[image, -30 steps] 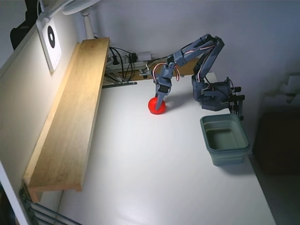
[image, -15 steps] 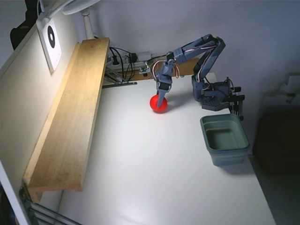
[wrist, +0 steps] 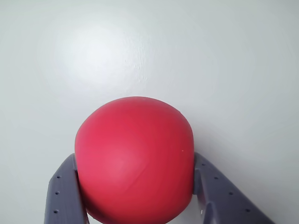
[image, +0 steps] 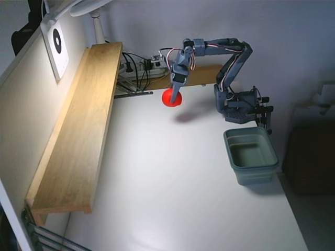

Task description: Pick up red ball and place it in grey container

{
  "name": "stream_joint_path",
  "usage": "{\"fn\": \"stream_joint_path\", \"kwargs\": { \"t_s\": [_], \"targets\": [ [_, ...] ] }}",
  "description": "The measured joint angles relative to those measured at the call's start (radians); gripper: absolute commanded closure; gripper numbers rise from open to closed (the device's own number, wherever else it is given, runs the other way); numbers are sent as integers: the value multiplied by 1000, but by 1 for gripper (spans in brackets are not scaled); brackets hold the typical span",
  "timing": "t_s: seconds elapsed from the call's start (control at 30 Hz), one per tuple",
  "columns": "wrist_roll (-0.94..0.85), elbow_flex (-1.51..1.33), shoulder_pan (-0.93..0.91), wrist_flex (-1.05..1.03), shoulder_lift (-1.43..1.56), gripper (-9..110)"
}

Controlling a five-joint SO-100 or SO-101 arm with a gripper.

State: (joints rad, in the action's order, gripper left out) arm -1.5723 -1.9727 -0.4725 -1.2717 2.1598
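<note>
The red ball (image: 170, 98) hangs in the air above the back of the white table, its shadow on the tabletop below and to the right. My gripper (image: 172, 97) is shut on it. In the wrist view the red ball (wrist: 134, 161) fills the lower middle, squeezed between my two grey fingers (wrist: 64, 191), with my gripper (wrist: 135, 186) centred on it. The grey container (image: 250, 155) stands empty on the table's right side, well to the right of and nearer the camera than the ball.
A long wooden shelf (image: 78, 130) runs along the left wall. Cables and a power strip (image: 144, 68) lie at the back. The arm's base (image: 238, 104) is clamped at the table's back right, just behind the container.
The gripper has lifted the ball off the table, rising and shifting slightly back; the arm has straightened out higher. The container has not moved.
</note>
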Motion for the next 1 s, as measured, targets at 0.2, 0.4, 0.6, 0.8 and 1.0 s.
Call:
{"fn": "stream_joint_path", "kwargs": {
  "t_s": [0.2,0.4,0.6,0.8,1.0],
  "targets": [
    [0,198,0,-150,-57,78],
    [-2,423,-6,-299,-130,78],
    [-2,673,0,-445,-235,78],
    [-2,923,0,-463,-337,78],
    [-2,1031,-3,-471,-362,78]
  ]
}}
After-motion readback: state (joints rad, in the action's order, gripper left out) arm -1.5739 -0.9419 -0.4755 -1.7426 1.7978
